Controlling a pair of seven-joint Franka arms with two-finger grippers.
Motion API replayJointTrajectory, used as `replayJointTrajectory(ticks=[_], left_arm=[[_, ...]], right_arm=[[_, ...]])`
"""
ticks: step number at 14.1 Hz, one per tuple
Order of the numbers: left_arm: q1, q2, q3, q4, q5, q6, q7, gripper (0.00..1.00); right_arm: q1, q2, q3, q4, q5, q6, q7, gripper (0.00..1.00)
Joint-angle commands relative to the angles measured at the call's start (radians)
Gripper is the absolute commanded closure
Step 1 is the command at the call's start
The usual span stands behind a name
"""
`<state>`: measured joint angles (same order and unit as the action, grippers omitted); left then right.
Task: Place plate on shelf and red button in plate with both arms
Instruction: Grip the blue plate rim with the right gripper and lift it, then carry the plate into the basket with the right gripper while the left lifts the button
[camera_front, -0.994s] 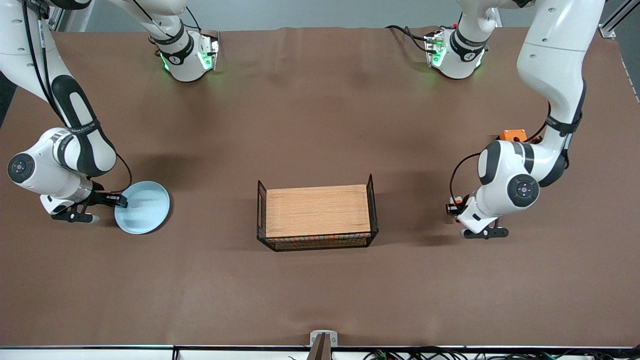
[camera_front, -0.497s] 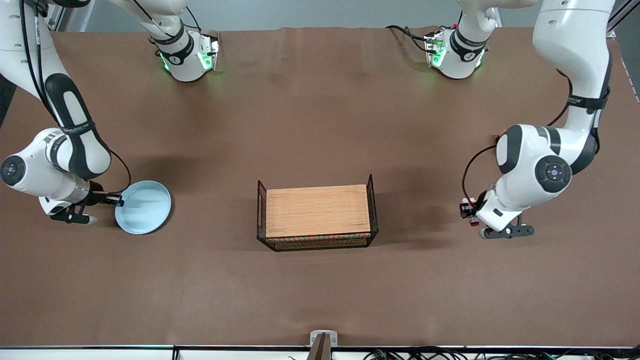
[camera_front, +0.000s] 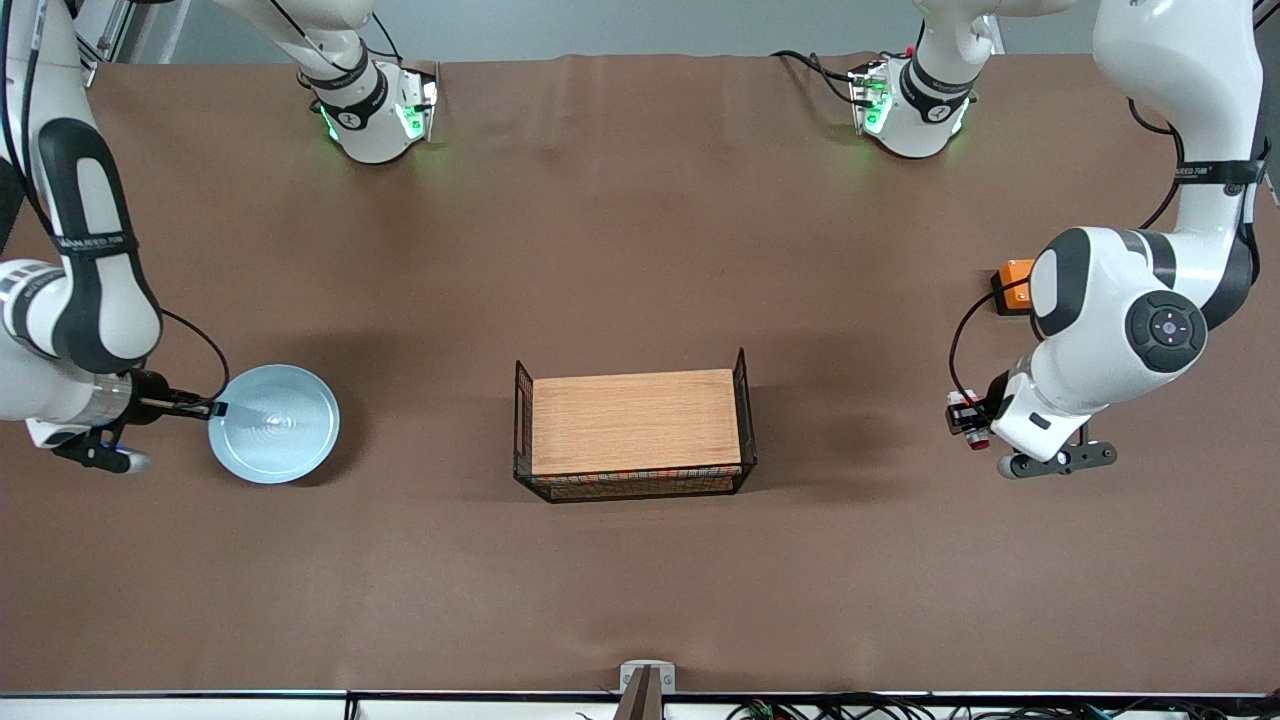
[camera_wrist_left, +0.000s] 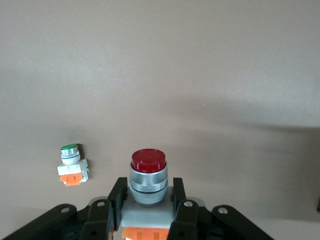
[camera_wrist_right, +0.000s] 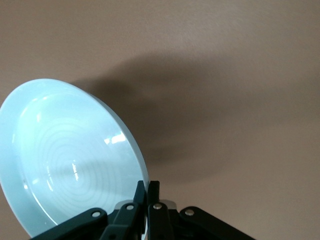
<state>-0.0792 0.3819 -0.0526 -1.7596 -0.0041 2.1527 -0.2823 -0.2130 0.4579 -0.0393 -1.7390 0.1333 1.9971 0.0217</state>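
The pale blue plate (camera_front: 275, 424) hangs above the table at the right arm's end. My right gripper (camera_front: 215, 408) is shut on its rim. In the right wrist view the plate (camera_wrist_right: 70, 160) shows its ringed inside, and the gripper (camera_wrist_right: 148, 192) pinches its edge. My left gripper (camera_front: 968, 418) is shut on the red button (camera_front: 975, 436) above the table at the left arm's end. In the left wrist view the red button (camera_wrist_left: 148, 161) stands between the fingers (camera_wrist_left: 116, 196), with its white body and orange base clamped in the left gripper (camera_wrist_left: 148, 192).
A black wire basket (camera_front: 521, 420) with a wooden board inside sits mid-table. An orange box (camera_front: 1012, 275) lies by the left arm's elbow. A similar white-orange button with a green top (camera_wrist_left: 72, 165) lies on the table under the left hand.
Both arms have swung outward toward their own table ends. The plate moved with the right gripper and now faces the front camera more. The red button moved with the left gripper.
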Motion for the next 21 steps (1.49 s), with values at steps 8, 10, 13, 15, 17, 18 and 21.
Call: replayJointTrajectory(ticks=[8,10,13,15,17,18,21], left_arm=[[-0.002,-0.005,-0.004,0.038,0.001,-0.023,-0.086,0.66],[-0.002,-0.005,-0.004,0.038,0.001,-0.023,-0.086,0.66],[-0.002,-0.002,-0.004,0.045,-0.025,-0.023,-0.089,0.66],[-0.005,-0.001,-0.003,0.054,-0.046,-0.025,-0.094,0.66],[-0.005,-0.006,-0.003,0.054,-0.059,-0.025,-0.156,0.66],[-0.005,-0.009,-0.003,0.054,-0.059,-0.028,-0.197,0.66],[-0.007,-0.024,-0.003,0.055,-0.06,-0.086,-0.346,0.66]], right_arm=[[0.233,-0.35,0.004,0.051,0.032,-0.394,0.804,1.0],[0.303,-0.376,0.006,0.11,0.051,-0.455,0.991,1.0],[0.439,-0.386,0.006,0.163,0.055,-0.474,1.295,1.0],[0.544,-0.38,0.003,0.194,0.055,-0.457,1.476,1.0],[0.625,-0.374,0.003,0.204,0.055,-0.402,1.631,1.0],[0.662,-0.374,0.003,0.205,0.055,-0.374,1.705,1.0],[0.774,-0.32,0.001,0.228,0.042,-0.298,1.915,1.0]])
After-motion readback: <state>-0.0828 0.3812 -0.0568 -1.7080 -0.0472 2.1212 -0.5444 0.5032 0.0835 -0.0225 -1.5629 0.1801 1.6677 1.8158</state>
